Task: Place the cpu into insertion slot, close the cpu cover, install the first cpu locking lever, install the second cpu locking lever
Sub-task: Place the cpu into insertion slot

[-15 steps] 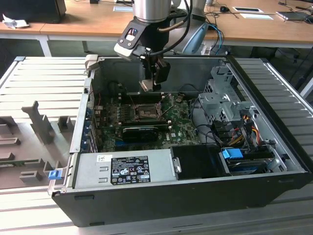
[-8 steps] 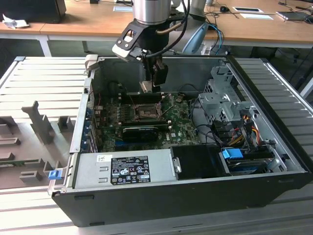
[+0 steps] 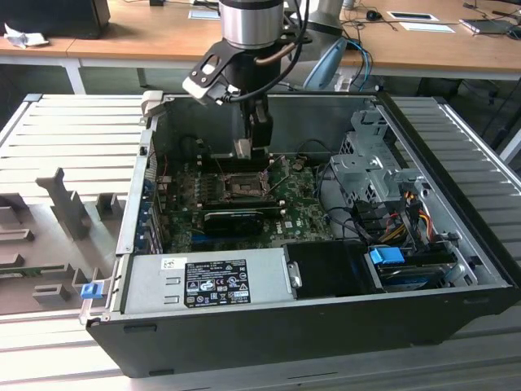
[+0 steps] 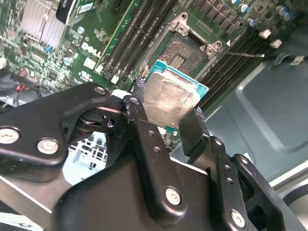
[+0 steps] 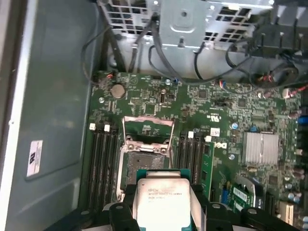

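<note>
Pale wooden desks [image 3: 122,45] stand along the back; a ribbed grey metal tabletop [image 3: 73,130] spreads in front.

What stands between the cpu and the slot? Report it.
Nothing visible. The gripper holds the cpu above the board, near the slot. The slot lies bare, its cover swung up off it, and in both wrist views no cable or other part crosses the gap between cpu and slot.

You have an open computer case [image 3: 326,326] lying on a grey slatted table [image 3: 73,130], with a wooden desk [image 3: 146,32] behind it. Inside sit the green motherboard [image 3: 303,210], a silver power supply [image 3: 203,281] along the near wall, and a metal drive cage [image 3: 366,167] at the exterior view's right.
</note>
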Tool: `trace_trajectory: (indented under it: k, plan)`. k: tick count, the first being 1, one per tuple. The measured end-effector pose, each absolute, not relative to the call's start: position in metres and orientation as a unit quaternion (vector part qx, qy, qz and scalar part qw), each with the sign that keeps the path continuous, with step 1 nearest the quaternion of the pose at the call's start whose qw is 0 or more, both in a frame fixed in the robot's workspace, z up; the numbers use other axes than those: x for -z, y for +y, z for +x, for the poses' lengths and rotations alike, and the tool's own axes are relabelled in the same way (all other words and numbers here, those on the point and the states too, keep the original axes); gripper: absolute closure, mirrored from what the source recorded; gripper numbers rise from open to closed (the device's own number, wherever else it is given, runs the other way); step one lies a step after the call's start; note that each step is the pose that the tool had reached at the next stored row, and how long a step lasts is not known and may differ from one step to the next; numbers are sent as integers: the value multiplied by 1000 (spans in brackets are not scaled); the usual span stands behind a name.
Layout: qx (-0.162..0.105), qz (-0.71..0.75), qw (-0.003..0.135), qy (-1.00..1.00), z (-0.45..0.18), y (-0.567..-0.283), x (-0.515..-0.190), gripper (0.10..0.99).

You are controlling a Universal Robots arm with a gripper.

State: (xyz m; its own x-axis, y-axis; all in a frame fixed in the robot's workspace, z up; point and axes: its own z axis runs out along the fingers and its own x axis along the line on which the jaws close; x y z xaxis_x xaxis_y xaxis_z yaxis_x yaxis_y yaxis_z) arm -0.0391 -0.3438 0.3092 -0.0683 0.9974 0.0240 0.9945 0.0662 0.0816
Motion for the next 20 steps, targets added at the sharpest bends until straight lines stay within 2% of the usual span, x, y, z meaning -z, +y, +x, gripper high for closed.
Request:
trace_trajectory:
  k: [13, 15, 20]
  plan:
    - [-38, 700, 21, 713, -37, -342, -306, 557]
    - [-43, 701, 26, 712, -40, -341, -303, 557]
    - [-43, 701, 26, 712, -44, -341, -293, 557]
